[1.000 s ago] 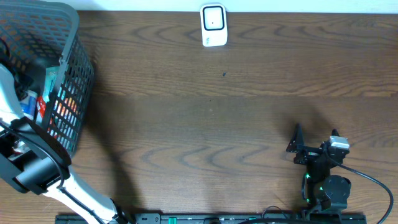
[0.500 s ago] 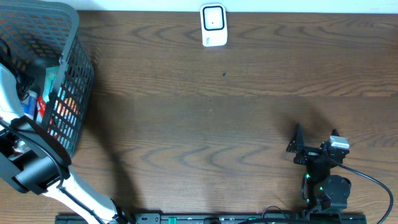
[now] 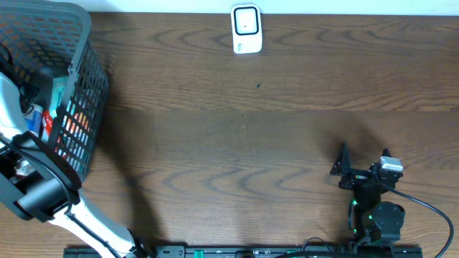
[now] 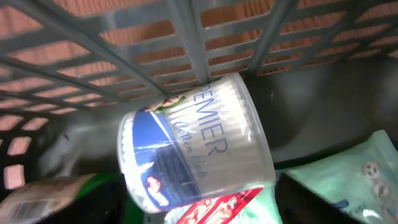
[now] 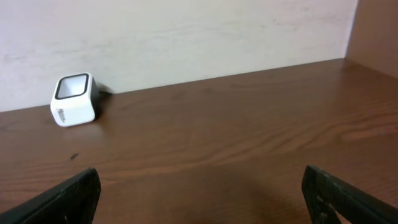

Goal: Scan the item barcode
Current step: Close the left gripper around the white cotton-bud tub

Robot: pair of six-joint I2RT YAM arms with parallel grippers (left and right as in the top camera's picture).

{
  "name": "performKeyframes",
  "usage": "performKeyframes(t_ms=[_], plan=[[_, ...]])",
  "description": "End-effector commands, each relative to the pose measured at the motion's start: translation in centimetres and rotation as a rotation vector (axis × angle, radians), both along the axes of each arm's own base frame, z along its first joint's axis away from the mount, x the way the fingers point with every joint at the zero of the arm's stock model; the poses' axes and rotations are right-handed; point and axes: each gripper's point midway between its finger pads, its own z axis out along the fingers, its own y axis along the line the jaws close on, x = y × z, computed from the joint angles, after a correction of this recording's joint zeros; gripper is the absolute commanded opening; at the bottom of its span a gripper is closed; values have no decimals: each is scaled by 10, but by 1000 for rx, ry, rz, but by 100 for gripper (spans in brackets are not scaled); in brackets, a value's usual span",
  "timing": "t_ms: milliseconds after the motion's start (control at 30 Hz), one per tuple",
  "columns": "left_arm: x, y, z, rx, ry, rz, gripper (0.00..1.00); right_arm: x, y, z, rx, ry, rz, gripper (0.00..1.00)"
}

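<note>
Wood tbl (image 3: 251, 143): tub (image 4: 193, 143) in basket (image 4: 198, 37), R hand (image 5: 200, 180) wide.

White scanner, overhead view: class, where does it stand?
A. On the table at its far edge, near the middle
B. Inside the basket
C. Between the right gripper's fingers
A: the white scanner stands on the bare wood of the table at its far edge, well apart from the basket.

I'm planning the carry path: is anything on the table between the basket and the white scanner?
Nothing visible does: the table between the basket and the scanner shows only wood. Only the basket's own wall must be cleared; the right gripper sits well off that line.
</note>
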Motion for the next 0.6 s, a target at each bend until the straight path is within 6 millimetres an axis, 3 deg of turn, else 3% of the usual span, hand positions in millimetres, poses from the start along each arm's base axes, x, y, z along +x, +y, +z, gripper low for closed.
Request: performKeyframes(t_ms=[0, 467, 500, 567], plan=[[-1, 3, -16, -14, 19, 16, 78, 0, 0, -1, -14, 5, 2, 99], [2, 5, -14, -5, 6, 15, 86, 0, 0, -1, -14, 5, 2, 99], [2, 5, -14, -5, 6, 15, 85, 0, 0, -1, -14, 5, 2, 99], [2, 5, -14, -4, 6, 15, 75, 0, 0, -1, -15, 5, 1, 99]])
